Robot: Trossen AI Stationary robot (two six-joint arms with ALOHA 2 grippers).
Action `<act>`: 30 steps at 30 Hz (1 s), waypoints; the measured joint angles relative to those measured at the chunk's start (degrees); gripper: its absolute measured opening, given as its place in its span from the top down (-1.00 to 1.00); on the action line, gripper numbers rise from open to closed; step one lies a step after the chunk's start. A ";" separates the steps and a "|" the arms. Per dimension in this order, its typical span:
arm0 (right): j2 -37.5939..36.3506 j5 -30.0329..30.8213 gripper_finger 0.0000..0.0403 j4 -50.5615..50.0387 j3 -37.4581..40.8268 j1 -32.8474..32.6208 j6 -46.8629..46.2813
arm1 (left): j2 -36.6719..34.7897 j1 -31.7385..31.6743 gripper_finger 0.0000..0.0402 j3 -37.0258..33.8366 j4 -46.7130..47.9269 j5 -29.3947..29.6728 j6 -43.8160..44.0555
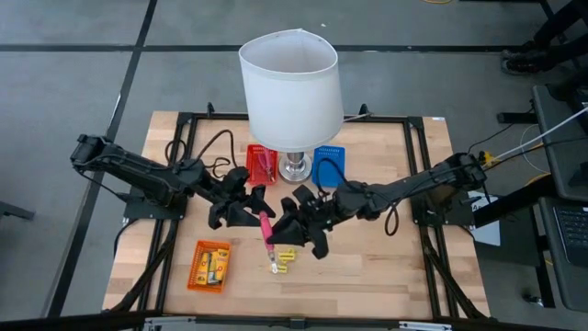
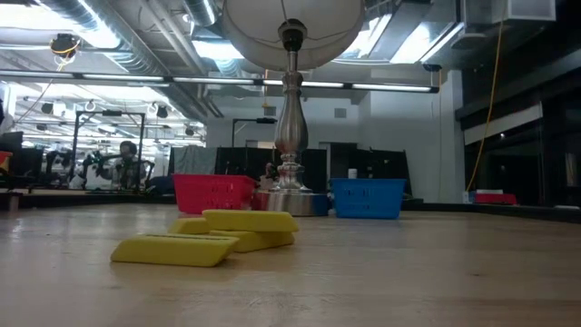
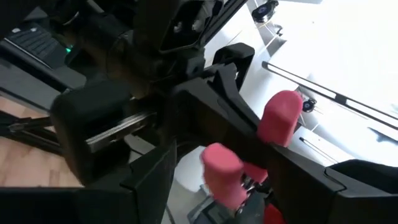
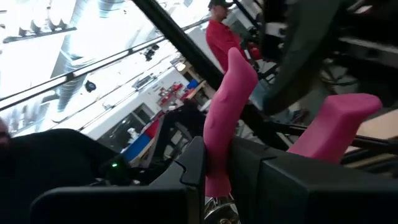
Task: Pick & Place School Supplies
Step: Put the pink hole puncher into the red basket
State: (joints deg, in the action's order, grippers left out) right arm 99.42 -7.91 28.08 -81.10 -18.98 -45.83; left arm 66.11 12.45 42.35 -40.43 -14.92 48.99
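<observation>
A plier-like tool with pink handles (image 1: 265, 230) is up off the table between my two grippers, near the table's middle. My right gripper (image 1: 292, 223) is shut on it. My left gripper (image 1: 246, 204) is open, and in the left wrist view its fingers stand on either side of the tool (image 3: 224, 174) without plainly touching it. Several plain yellow pieces (image 1: 283, 262) lie flat on the wood below, also seen in the low view (image 2: 204, 238). Yellow packets lie in the orange basket (image 1: 209, 267). My right gripper (image 4: 227, 162) pinches one pink handle (image 4: 225, 134) of the tool between its two fingers. One finger (image 4: 252, 168) sits between the two handles, and the other handle (image 4: 336, 124) stands free beside it. The tool is lifted clear of the table.
The white-shaded lamp (image 1: 289, 92) stands at the far middle of the table, with the red basket (image 1: 261, 163) on its left and the blue basket (image 1: 329, 165) on its right. Bare wood lies toward the near edge. A person in red shows in the room (image 4: 227, 37).
</observation>
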 joint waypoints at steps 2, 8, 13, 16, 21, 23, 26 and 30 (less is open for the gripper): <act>0.00 0.24 0.80 -0.66 0.00 0.10 0.01 | 0.00 0.00 -0.19 0.00 0.21 0.30 0.00; 0.00 0.92 0.80 -1.58 0.00 0.09 0.02 | -0.01 -0.17 -0.04 -0.01 3.38 1.35 1.73; 0.00 1.81 0.80 -1.89 0.01 0.11 -0.01 | -0.07 -0.11 0.34 -0.02 3.77 1.92 1.46; 0.00 2.59 0.80 -2.04 0.04 0.08 -0.04 | -0.13 -0.07 0.67 -0.02 3.50 2.11 0.75; -0.02 4.65 0.71 -1.87 0.09 0.02 -1.82 | -0.99 0.31 0.79 -0.02 4.41 4.19 -1.11; 0.00 5.12 0.48 -2.07 0.09 0.04 -3.86 | -1.30 0.27 0.79 -0.02 4.63 4.14 -2.25; -0.13 6.01 0.09 -2.72 -0.02 -0.18 -5.29 | -2.09 0.37 0.82 -0.07 5.99 3.58 -3.29; -0.11 5.95 -0.22 -3.35 -0.02 -0.61 -6.23 | -5.18 0.70 0.82 -0.09 12.46 4.96 -5.06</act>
State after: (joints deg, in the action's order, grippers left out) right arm 99.31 -1.96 24.73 -81.12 -19.59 -52.05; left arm 60.93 13.15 42.26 -27.97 -9.96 43.93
